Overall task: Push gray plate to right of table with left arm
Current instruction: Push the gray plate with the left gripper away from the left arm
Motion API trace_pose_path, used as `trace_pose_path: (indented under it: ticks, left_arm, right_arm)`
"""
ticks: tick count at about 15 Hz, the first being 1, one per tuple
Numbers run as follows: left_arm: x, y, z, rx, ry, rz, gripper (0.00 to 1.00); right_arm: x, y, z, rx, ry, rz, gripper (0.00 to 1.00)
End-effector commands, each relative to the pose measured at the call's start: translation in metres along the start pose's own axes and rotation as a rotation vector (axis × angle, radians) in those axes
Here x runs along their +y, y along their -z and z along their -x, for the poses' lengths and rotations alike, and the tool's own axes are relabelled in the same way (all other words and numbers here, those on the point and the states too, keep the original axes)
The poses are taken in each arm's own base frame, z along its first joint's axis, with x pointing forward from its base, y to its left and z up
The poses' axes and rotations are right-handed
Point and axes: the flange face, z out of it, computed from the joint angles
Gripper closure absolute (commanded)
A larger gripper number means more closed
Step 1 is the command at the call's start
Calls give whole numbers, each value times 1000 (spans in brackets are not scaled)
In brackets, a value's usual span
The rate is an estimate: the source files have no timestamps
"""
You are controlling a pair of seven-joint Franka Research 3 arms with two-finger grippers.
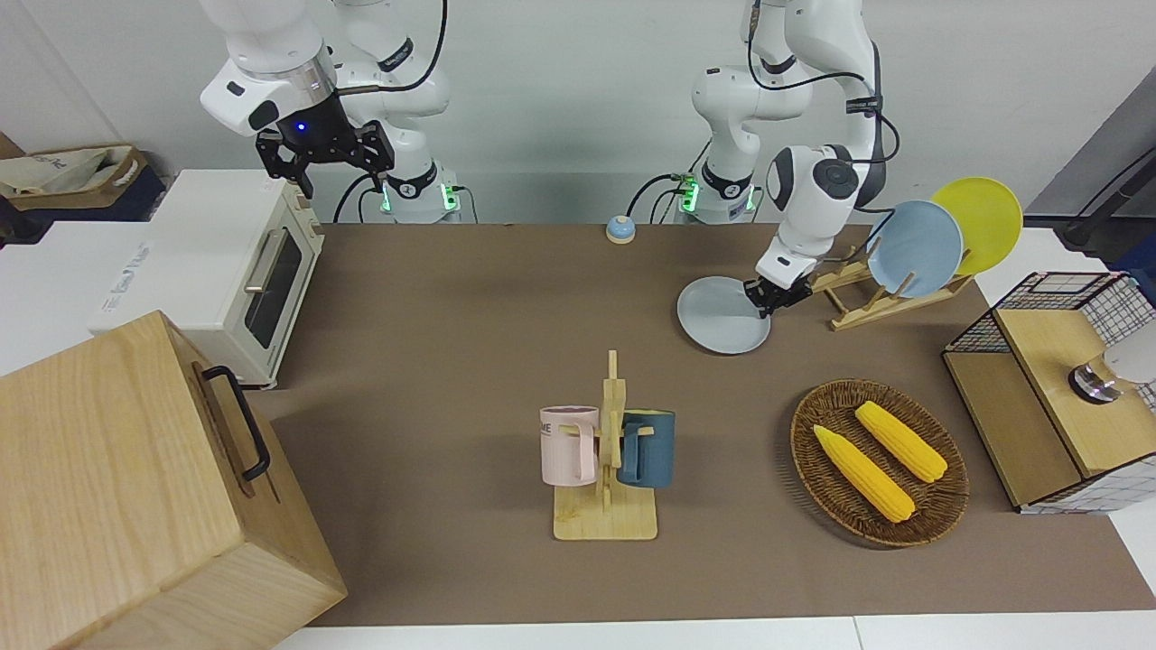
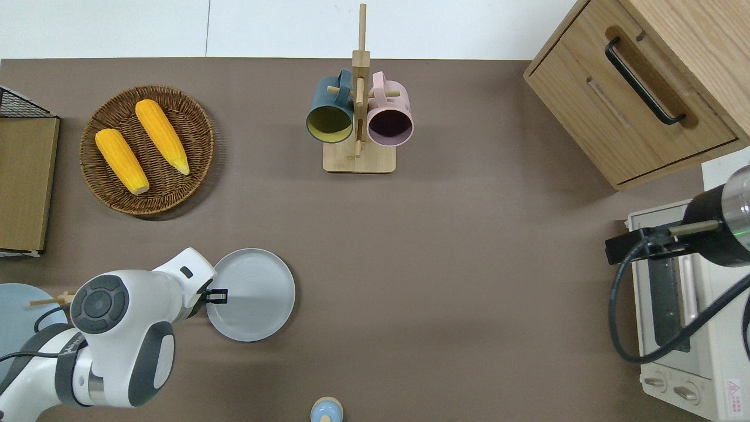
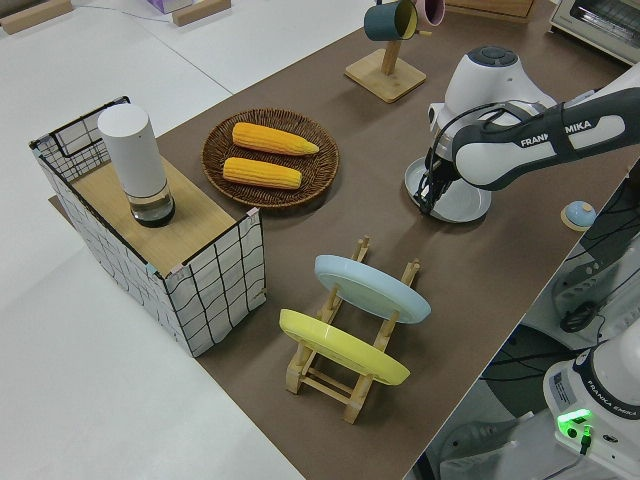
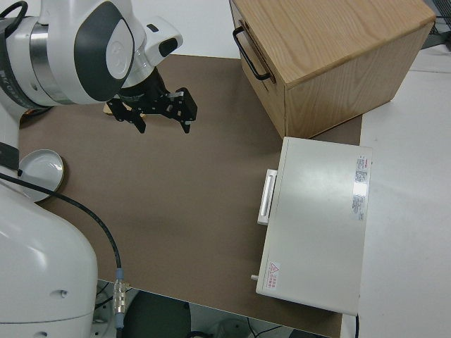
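The gray plate [image 1: 718,318] [image 2: 255,293] [image 3: 462,203] lies flat on the brown table [image 1: 433,361], nearer to the robots than the wicker basket and toward the left arm's end. My left gripper [image 1: 773,301] [image 2: 214,296] [image 3: 428,196] is low at the plate's rim, on the side that faces the left arm's end of the table, touching or almost touching it. Nothing is held in it. My right gripper [image 1: 336,171] [image 4: 164,127] is parked, open and empty.
A wooden rack holds a light-blue plate [image 1: 914,247] and a yellow plate [image 1: 983,222] beside the gray plate. A wicker basket [image 1: 939,506] with two corn cobs, a mug tree [image 1: 607,451], a small bell [image 1: 619,229], a toaster oven [image 1: 239,271], a wooden cabinet [image 1: 135,487] and a wire crate [image 1: 1052,397] stand around.
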Motion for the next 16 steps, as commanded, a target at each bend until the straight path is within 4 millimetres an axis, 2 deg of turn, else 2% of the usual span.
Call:
trace_pose_path:
  ticks: [1, 12, 16]
  left_arm:
    - [27, -14, 3, -10, 20, -6, 1000]
    - [103, -12, 8, 4, 63, 11, 1000]
    - [152, -22, 14, 15, 74, 27, 1000]
  right_arm:
    - [1, 4, 3, -4, -15, -4, 17]
    - [1, 4, 3, -4, -13, -4, 17]
    - [1, 4, 3, -4, -15, -4, 17]
